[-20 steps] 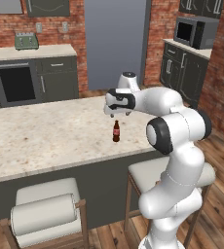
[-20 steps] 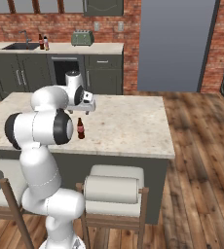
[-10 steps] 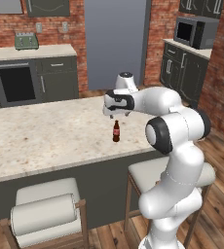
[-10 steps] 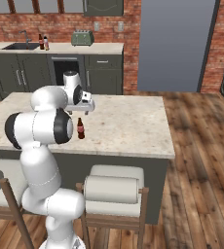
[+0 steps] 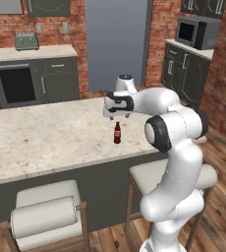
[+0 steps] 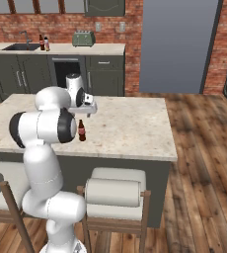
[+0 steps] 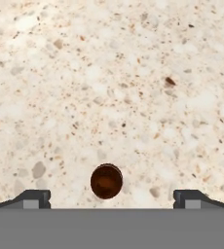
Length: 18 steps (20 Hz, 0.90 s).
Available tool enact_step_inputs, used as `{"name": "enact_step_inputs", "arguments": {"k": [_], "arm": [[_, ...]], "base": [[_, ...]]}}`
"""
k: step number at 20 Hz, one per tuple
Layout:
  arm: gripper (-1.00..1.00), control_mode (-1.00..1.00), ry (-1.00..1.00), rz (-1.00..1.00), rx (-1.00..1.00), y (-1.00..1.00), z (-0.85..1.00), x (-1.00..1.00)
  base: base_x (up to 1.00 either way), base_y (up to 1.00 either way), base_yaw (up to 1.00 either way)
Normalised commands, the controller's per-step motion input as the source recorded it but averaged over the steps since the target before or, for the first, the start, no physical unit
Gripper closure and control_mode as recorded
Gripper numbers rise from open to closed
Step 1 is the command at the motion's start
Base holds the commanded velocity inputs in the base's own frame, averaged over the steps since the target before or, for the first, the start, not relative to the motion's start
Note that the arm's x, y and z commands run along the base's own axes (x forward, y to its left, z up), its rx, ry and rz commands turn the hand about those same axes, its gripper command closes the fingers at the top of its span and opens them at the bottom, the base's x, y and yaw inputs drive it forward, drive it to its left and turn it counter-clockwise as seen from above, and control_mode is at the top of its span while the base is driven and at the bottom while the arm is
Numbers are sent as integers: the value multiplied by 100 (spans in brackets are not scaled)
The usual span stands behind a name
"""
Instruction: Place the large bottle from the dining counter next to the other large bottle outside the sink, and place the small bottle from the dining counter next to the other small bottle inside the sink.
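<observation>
Hovering directly above the small bottle, the gripper points straight down with its jaws spread wide and nothing between the fingertips but the bottle's round brown cap (seen end-on in the hand view, a little left of midway). That short dark brown bottle stands upright on the speckled beige worktop of the dining counter, near its front edge. Far behind, beside the sink, a tall dark brown bottle stands next to a paler one.
</observation>
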Motion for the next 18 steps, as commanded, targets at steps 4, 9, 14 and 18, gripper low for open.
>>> {"name": "enact_step_inputs", "arguments": {"k": [4, 9, 14, 18], "arm": [[-100, -100, 2, 0, 0, 2, 0, 12], [-100, -100, 5, 0, 0, 0, -6, -3], [-100, -100, 5, 0, 0, 4, -29, 0], [-100, -100, 2, 0, 0, 1, -14, 0]], "base": [[0, 0, 0], [0, 0, 0], [0, 0, 0], [0, 0, 0]]}}
